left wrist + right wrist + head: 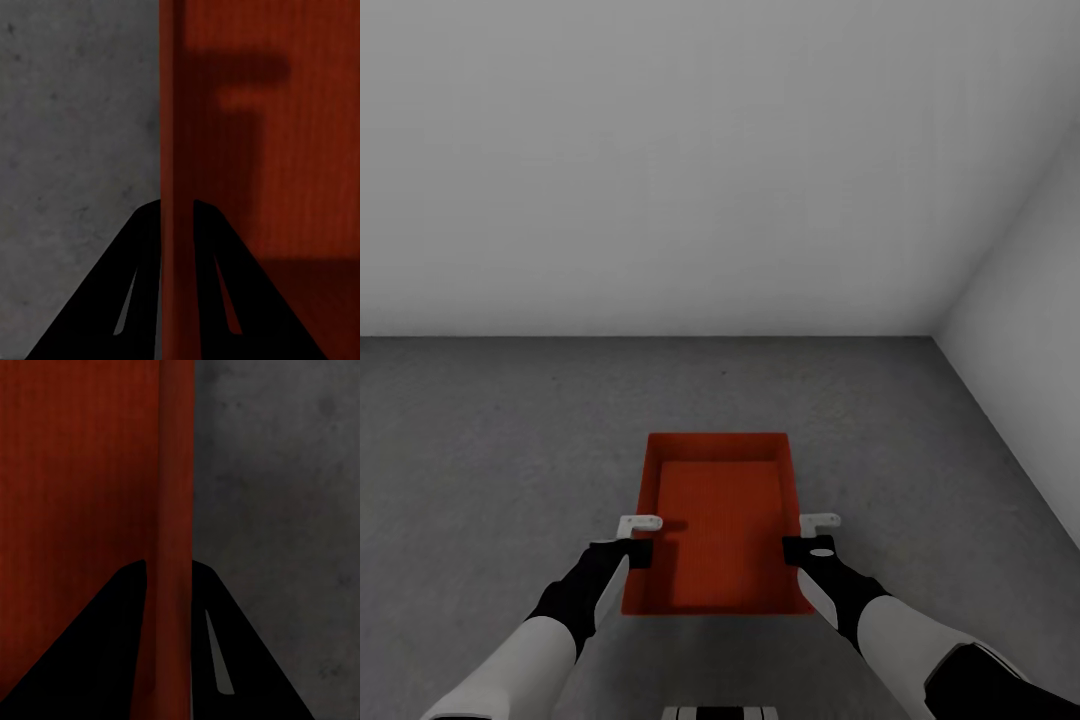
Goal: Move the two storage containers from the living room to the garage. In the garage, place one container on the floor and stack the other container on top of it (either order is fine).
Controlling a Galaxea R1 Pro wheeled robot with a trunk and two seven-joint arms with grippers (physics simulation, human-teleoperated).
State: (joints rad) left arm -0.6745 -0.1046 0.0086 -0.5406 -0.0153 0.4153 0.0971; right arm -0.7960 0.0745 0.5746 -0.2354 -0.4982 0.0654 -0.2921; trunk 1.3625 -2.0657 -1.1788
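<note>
Grey floor (510,450), empty orange-red container (720,500), both claws gripping

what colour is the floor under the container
Dark grey, mottled like concrete; the floor shows best in the right wrist view, beside the orange-red container.

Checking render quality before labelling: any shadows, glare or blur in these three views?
Head view: flat dim light, no glare, soft shadow inside the container. Left wrist view: sharp, gripper-shaped shadow on the bin's inside. Right wrist view: sharp, fingers silhouetted black, floor mottling crisp.
</note>
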